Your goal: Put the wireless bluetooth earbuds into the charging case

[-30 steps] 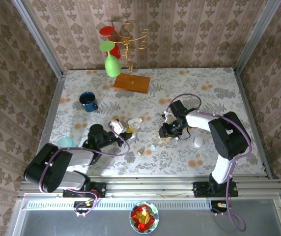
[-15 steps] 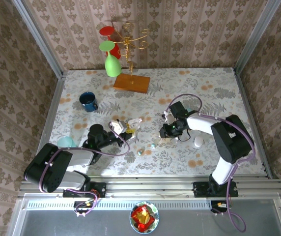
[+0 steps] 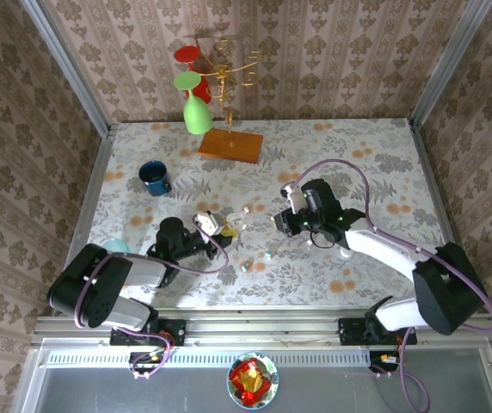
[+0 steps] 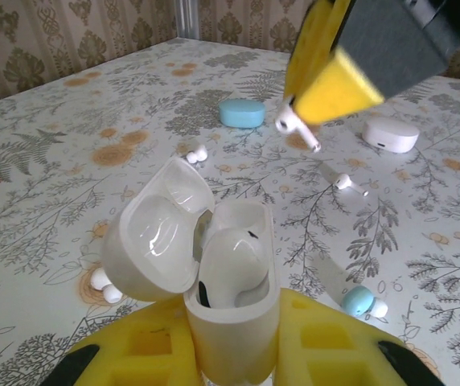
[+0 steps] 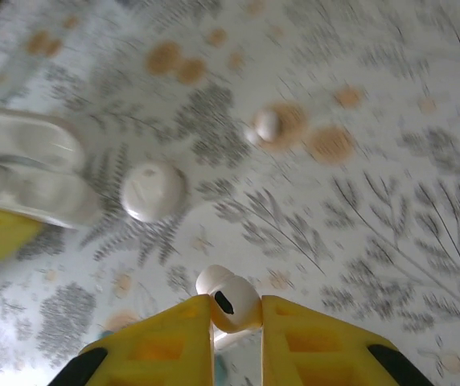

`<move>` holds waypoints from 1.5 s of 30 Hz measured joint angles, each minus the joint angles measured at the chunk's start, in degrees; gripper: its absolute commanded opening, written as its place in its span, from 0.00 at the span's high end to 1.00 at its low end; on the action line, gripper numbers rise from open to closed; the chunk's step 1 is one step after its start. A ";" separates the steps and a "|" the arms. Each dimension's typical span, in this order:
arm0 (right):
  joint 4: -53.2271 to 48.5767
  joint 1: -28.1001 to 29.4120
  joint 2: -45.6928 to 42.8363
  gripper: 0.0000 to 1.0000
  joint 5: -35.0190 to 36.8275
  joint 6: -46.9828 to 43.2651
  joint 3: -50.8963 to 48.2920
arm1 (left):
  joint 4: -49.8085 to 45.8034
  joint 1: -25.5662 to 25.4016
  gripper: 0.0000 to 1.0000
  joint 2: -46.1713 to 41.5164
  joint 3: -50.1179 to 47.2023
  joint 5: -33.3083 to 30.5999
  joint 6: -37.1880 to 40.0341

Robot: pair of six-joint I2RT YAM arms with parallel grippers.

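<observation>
An earbud (image 5: pixel 228 305) is pinched in the right claw (image 5: pixel 236 315), above the middle of the table (image 3: pixel 375 155). The charging case (image 4: pixel 230 273) (lid swung open, perhaps one bud seated inside) is clamped in the left claw (image 4: pixel 234 347), left of middle. Loose buds (image 4: pixel 349 183) lie around it.

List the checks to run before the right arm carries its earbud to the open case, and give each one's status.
1. Right pincer gripping an earbud: ok, shut on it.
2. Left pincer gripping the charging case: ok, shut on it, case roughly upright.
3. Lid open: ok, swung back to one side.
4. Free slot in the case: cannot tell; a seated bud fills one side and a dark gap shows beside it.
5. Earbud over the case opening: not ok, it hangs off to the side, apart from the case.
6. Stem lined up with the slot: cannot tell.
</observation>
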 measured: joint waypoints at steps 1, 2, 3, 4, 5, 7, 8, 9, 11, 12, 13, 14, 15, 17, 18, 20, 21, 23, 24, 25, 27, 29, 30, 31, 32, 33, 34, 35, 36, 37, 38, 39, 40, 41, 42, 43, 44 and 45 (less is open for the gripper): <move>0.55 0.63 -0.98 0.80 0.13 -0.83 -0.02 | 0.02 0.02 1.00 0.02 0.04 0.59 -0.13; 1.07 1.18 -1.77 0.80 0.11 -1.51 0.00 | 0.00 0.07 1.00 0.09 0.13 1.31 -0.20; 1.64 1.68 -2.47 0.80 0.11 -2.38 0.00 | 0.00 0.07 1.00 0.13 0.24 2.03 -0.39; 2.10 2.08 -2.84 0.80 0.11 -2.97 0.00 | 0.00 0.07 1.00 0.15 0.42 2.64 -0.61; 2.58 2.56 -3.15 0.80 0.11 -3.80 0.00 | 0.00 0.04 1.00 0.20 0.63 3.26 -0.85; 2.93 3.43 -3.30 0.79 0.11 -4.85 0.00 | 0.07 0.04 1.00 0.20 1.09 4.50 -1.31; 3.13 3.82 -3.30 0.79 0.11 -5.44 0.00 | 0.09 0.04 1.00 0.20 1.29 5.05 -1.62; 3.17 4.28 -3.30 0.79 0.13 -5.88 0.00 | 0.09 0.04 1.00 0.22 1.53 5.75 -1.92; 3.17 5.22 -3.30 0.80 0.13 -6.60 0.07 | 0.24 0.04 1.00 0.22 1.99 6.99 -2.62; 3.17 5.73 -3.30 0.80 0.13 -6.97 0.09 | 0.28 0.04 1.00 0.24 2.23 7.67 -3.04; 3.13 6.19 -3.30 0.80 0.13 -7.21 0.22 | 0.33 0.04 1.00 0.28 2.43 8.24 -3.28; 3.08 6.60 -3.30 0.80 0.15 -7.43 0.42 | 0.44 0.04 1.00 0.37 2.62 8.81 -3.63; 3.08 6.95 -3.30 0.79 0.15 -7.61 0.72 | 0.61 0.04 1.00 0.48 2.71 9.27 -3.85; 3.10 7.50 -3.30 0.79 0.20 -8.00 1.40 | 0.87 0.04 1.00 0.94 2.82 10.10 -4.37; 3.13 7.72 -3.30 0.80 0.33 -8.15 1.73 | 0.94 0.04 1.00 1.29 2.82 10.45 -4.66; 3.13 7.98 -3.30 0.80 0.46 -8.44 2.14 | 1.14 0.04 1.00 1.92 2.82 11.10 -5.03; 3.13 8.07 -3.28 0.80 0.55 -8.46 2.32 | 1.18 0.04 1.00 2.16 2.82 11.39 -5.25; 3.06 8.15 -3.26 0.80 0.59 -8.44 2.67 | 1.46 0.04 1.00 2.47 2.82 11.85 -5.75; 3.04 8.24 -3.04 0.80 0.59 -8.46 3.06 | 1.70 0.04 1.00 2.51 2.82 11.96 -5.95; 3.06 8.33 -2.82 0.80 0.59 -8.46 3.45 | 1.99 0.04 1.00 2.51 2.82 12.11 -6.10; 3.06 8.57 -2.27 0.80 0.57 -8.46 4.20 | 2.56 0.04 1.00 2.51 2.82 12.33 -6.23; 3.06 8.79 -1.79 0.80 0.57 -8.48 4.48 | 2.89 0.04 1.00 2.51 2.82 12.52 -6.29; 3.06 8.90 -1.51 0.80 0.57 -8.46 4.55 | 3.04 0.04 1.00 2.51 2.82 12.66 -6.40; 3.06 8.98 -1.22 0.80 0.57 -8.46 4.59 | 3.17 0.04 1.00 2.51 2.82 12.68 -6.56; 3.04 9.05 -0.94 0.80 0.57 -8.46 4.59 | 3.26 0.04 1.00 2.51 2.82 12.68 -6.67; 3.04 9.11 -0.63 0.80 0.57 -8.48 4.59 | 3.30 0.04 1.00 2.51 2.82 12.68 -6.84; 3.04 9.16 -0.42 0.80 0.57 -8.48 4.59 | 3.41 0.04 1.00 2.54 2.82 12.68 -7.06; 3.02 9.16 -0.24 0.80 0.55 -8.48 4.59 | 3.63 0.07 1.00 2.58 2.82 12.66 -7.21; 2.97 9.16 -0.07 0.80 0.55 -8.48 4.59 | 3.76 0.07 1.00 2.58 2.82 12.68 -7.41; 2.89 9.16 0.00 0.80 0.55 -8.48 4.59 | 3.98 0.07 1.00 2.58 2.82 12.68 -7.52; 2.75 9.16 0.07 0.80 0.55 -8.48 4.59 | 4.42 0.07 1.00 2.69 2.82 12.66 -7.65; 2.58 9.16 0.09 0.79 0.55 -8.48 4.59 | 4.61 0.07 1.00 2.80 2.82 12.66 -7.69; 2.36 9.16 0.09 0.80 0.55 -8.48 4.59 | 4.70 0.07 1.00 2.89 2.82 12.63 -7.69; 2.21 9.16 0.20 0.79 0.55 -8.48 4.61 | 4.76 0.07 1.00 2.93 2.82 12.63 -7.72; 2.16 9.16 0.44 0.79 0.52 -8.48 4.68 | 4.90 0.07 1.00 2.93 2.82 12.63 -7.72; 2.16 9.18 0.63 0.79 0.50 -8.48 4.68 | 4.96 0.07 1.00 2.93 2.82 12.63 -7.72; 2.16 9.25 0.83 0.79 0.48 -8.48 4.68 | 5.01 0.07 1.00 2.93 2.82 12.63 -7.76; 2.16 9.27 0.98 0.80 0.44 -8.48 4.68 | 5.01 0.07 1.00 2.95 2.82 12.63 -7.89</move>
